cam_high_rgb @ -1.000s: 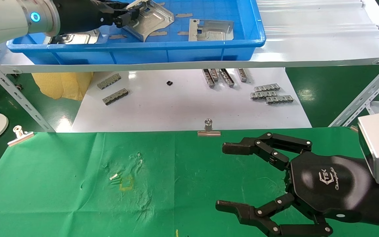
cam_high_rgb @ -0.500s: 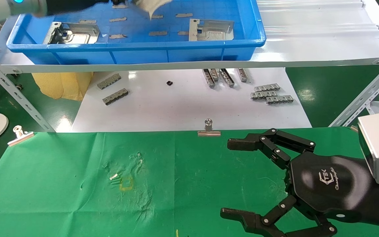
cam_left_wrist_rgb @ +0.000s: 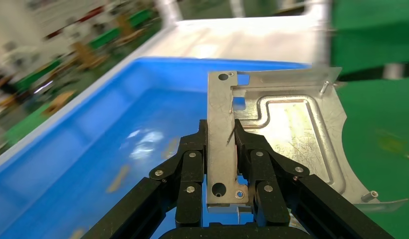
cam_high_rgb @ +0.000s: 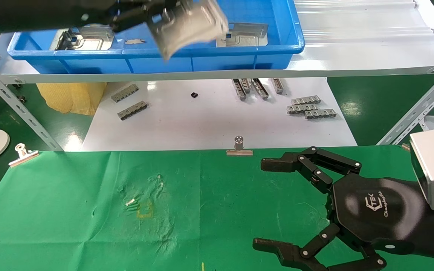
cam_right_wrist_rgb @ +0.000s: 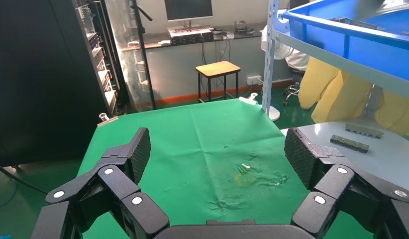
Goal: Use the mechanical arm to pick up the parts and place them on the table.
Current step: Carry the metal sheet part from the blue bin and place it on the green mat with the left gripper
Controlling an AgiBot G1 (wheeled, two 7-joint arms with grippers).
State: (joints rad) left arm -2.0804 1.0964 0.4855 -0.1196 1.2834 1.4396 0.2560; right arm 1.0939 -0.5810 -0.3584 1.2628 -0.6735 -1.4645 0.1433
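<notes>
The carried part, a silvery stamped sheet-metal plate (cam_left_wrist_rgb: 272, 134) with bent flanges, an embossed L-shaped groove and a curved cutout on one edge, is in the air above the front wall of the blue plastic tray (cam_high_rgb: 239, 52), tilted and clear of the tray floor. The left gripper (cam_left_wrist_rgb: 227, 144), a black two-fingered mechanical hand, has its jaws pinching the plate's drilled flange edge from both sides; the grip looks narrow, on the rim only. Two more plates of the same kind lie flat in the tray, one at the left end (cam_high_rgb: 85, 37), one toward the right (cam_high_rgb: 245, 35). Judged step: transfer, pick done, placement not yet done. The next move calls for carrying the plate forward and down to the table (cam_high_rgb: 70, 210), a creased bright-green cloth with a small yellow square mark (cam_high_rgb: 144, 210), then levelling it before release; an edge-held thin plate may swing or slip. The right gripper (cam_high_rgb: 296, 203), black hexagonal palm with white logo on a silver aluminium wrist block, hovers over the table's right side, jaws spread wide, holding nothing. Between shelf and table sits a glossy white board (cam_high_rgb: 209, 120) carrying small grey slotted metal strips (cam_high_rgb: 309, 107). Silver binder clips (cam_high_rgb: 239, 148) pin the cloth's far edge.
</notes>
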